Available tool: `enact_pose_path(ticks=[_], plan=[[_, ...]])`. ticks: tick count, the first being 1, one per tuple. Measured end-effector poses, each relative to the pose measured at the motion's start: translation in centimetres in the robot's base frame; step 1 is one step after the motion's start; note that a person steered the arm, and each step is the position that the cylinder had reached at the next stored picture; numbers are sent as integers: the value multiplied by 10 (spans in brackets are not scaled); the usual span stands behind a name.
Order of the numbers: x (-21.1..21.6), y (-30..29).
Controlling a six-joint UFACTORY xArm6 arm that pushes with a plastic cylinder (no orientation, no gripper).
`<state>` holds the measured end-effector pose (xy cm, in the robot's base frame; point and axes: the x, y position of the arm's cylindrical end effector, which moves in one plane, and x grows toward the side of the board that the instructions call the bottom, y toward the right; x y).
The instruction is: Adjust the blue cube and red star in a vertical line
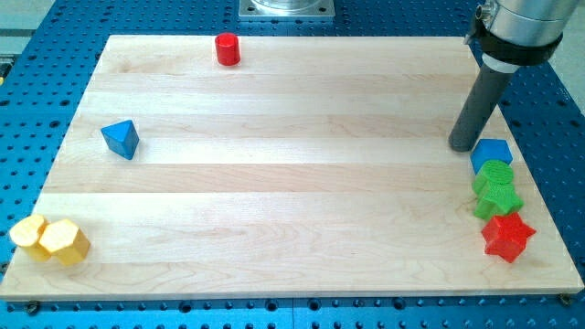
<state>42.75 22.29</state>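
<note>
The blue cube [492,154] sits near the board's right edge. Below it stand a green cylinder [494,175] and a green star [498,197], touching in a column. The red star [507,237] lies at the bottom of that column, near the lower right corner. My tip [463,146] rests on the board just left of and slightly above the blue cube, very close to it.
A red cylinder [228,48] stands near the top edge, left of centre. A blue triangular block [121,139] lies at the left. Two yellow blocks [29,236] [63,242] sit together at the lower left corner. The wooden board [292,201] lies on a blue perforated table.
</note>
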Motion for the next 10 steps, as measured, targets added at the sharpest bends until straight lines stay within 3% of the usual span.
enact_pose_path(ticks=[1, 2, 3, 7, 8, 9, 10], plan=[[30, -37], [94, -61], [109, -42], [109, -5], [107, -36], [118, -77], [156, -60]])
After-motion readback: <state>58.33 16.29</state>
